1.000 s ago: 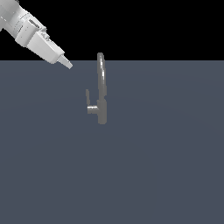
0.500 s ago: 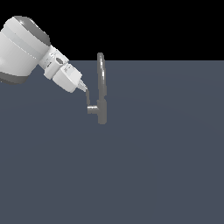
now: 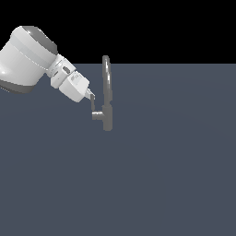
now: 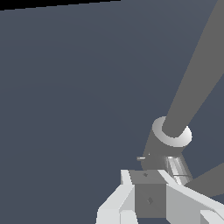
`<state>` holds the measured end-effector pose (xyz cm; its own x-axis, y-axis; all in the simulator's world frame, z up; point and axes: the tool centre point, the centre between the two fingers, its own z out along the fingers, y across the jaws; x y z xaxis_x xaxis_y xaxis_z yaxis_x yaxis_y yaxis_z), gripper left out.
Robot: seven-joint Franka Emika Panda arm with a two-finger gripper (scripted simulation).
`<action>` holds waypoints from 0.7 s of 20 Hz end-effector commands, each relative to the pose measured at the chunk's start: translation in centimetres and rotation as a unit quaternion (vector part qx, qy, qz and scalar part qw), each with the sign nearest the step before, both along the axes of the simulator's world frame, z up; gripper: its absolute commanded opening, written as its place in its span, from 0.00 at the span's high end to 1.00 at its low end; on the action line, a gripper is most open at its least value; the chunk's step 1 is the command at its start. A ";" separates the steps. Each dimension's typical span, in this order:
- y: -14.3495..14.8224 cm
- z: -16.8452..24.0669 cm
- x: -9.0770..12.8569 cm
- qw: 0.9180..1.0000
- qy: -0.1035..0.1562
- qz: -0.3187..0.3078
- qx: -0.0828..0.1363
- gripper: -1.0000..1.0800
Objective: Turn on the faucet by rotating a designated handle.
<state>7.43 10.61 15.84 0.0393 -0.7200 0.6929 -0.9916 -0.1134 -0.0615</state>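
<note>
Here, one gripper (image 3: pixel 91 97), its state unclear, touches one faucet's (image 3: pixel 107 94) single handle (image 3: pixel 93 107).

A flat grey-blue floor (image 3: pixel 175 175) carries only the faucet (image 3: pixel 107 120).

Can't tell how the gripper (image 3: pixel 92 96) jaws stand, too tiny. Right below it, the handle (image 3: pixel 93 107) is barely a sliver, and the arm (image 3: pixel 27 60) is cropped.

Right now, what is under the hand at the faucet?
The hand sits just above the handle, a thin upright lever on the stub off the faucet. Below that is only the bare grey surface. The fingertips cover the lever's top, so contact is unclear.
</note>
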 end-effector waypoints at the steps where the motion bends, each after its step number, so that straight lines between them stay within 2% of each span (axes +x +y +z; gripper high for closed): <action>1: 0.0 0.1 -0.1 1.000 -0.005 -0.003 -0.003 1.00; 11: -0.4 0.0 -0.2 1.000 -0.014 -0.011 -0.010 1.00; 14: -0.5 0.2 -1.0 1.000 -0.014 -0.011 -0.010 1.00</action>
